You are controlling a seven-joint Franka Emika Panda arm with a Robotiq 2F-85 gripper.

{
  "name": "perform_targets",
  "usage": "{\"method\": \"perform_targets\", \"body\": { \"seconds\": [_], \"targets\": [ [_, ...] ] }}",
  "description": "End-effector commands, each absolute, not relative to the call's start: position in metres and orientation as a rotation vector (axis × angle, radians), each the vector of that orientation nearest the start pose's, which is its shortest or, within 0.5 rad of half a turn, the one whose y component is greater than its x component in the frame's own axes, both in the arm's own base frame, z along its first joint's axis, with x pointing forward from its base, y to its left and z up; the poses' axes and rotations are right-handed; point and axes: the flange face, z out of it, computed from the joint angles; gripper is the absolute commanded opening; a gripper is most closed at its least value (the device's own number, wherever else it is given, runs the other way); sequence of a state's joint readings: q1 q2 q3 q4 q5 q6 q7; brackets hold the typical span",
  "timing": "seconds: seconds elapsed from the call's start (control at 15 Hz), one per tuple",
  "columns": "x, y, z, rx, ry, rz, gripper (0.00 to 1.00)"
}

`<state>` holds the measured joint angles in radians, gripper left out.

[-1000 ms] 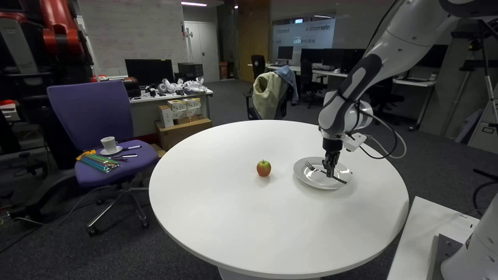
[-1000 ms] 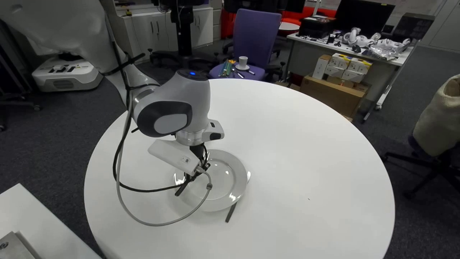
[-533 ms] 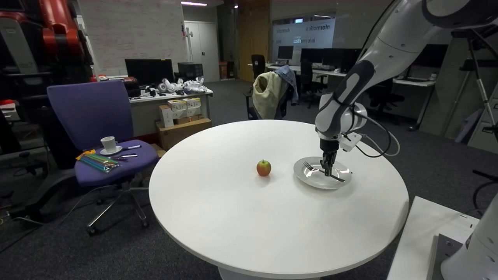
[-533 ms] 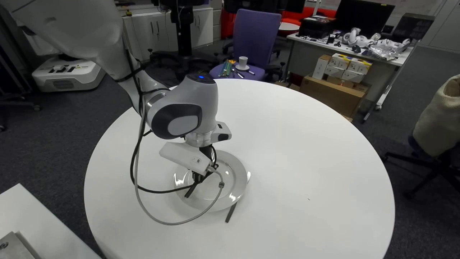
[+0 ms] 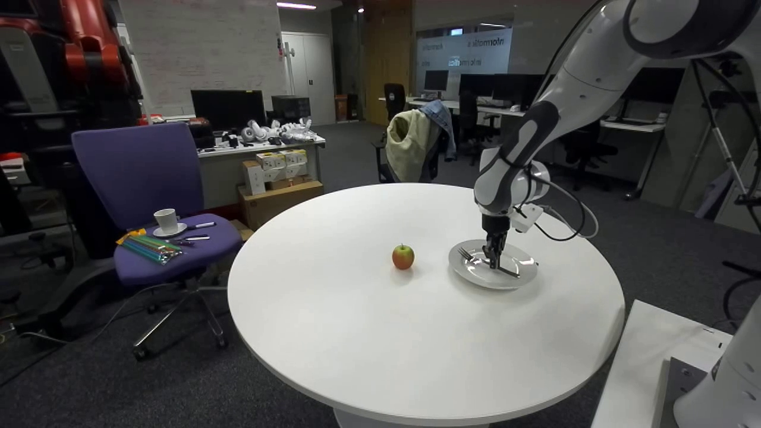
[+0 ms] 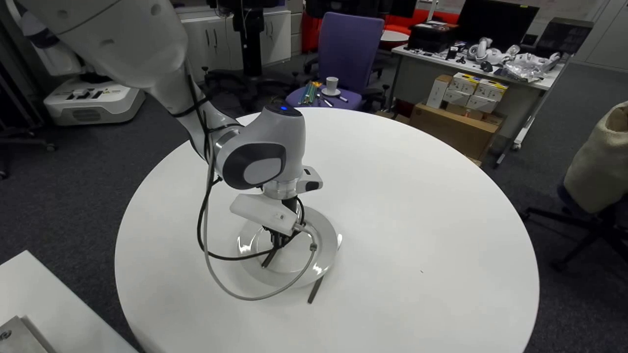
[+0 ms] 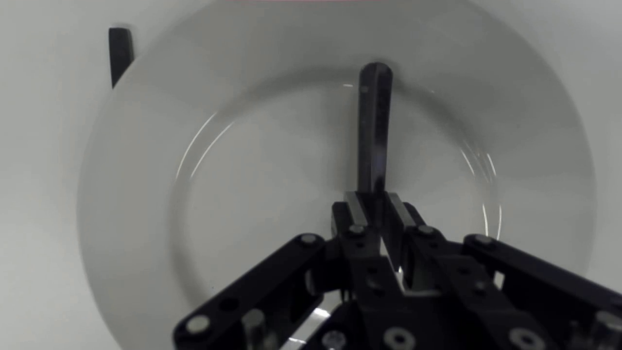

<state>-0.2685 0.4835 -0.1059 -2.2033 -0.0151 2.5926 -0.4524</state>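
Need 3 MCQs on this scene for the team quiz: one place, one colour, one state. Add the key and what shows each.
1. Where is the apple?
A) Under a chair
B) On the table, apart from the plate
C) On the plate

2. What colour is the fork handle?
A) Yellow
B) Red
C) Black

3. What state is the gripper in?
A) Shut on the fork handle
B) Wide open, holding nothing
C) Shut on the apple

1: B, an exterior view shows a gap between the apple and the plate.
2: C, the fork handle shows black against the pale plate in the wrist view.
3: A, the wrist view shows the fingers closed on either side of the fork handle.
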Motion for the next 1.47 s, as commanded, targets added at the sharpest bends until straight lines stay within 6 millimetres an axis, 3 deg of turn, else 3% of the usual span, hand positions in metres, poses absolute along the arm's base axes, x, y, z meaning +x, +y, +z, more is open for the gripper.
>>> {"method": "perform_targets", "body": {
  "seconds": [0.0, 0.67, 0.8, 0.87, 0.93, 1.4],
  "targets": [
    [0.5126, -0.1989, 0.1529, -3.136, -0.163, 0.175, 0.04],
    [0.5187, -0.1922, 0.1509, -3.117, -0.169, 0.158, 0.04],
    [0.5180, -0.1924, 0.1504, -3.115, -0.164, 0.159, 0.10],
    [0.5178, -0.1927, 0.1503, -3.113, -0.160, 0.159, 0.04],
    [0.5174, -0.1927, 0.1506, -3.110, -0.158, 0.158, 0.35],
    [0.5163, -0.1917, 0.1537, -3.100, -0.136, 0.145, 0.85]
  ]
}}
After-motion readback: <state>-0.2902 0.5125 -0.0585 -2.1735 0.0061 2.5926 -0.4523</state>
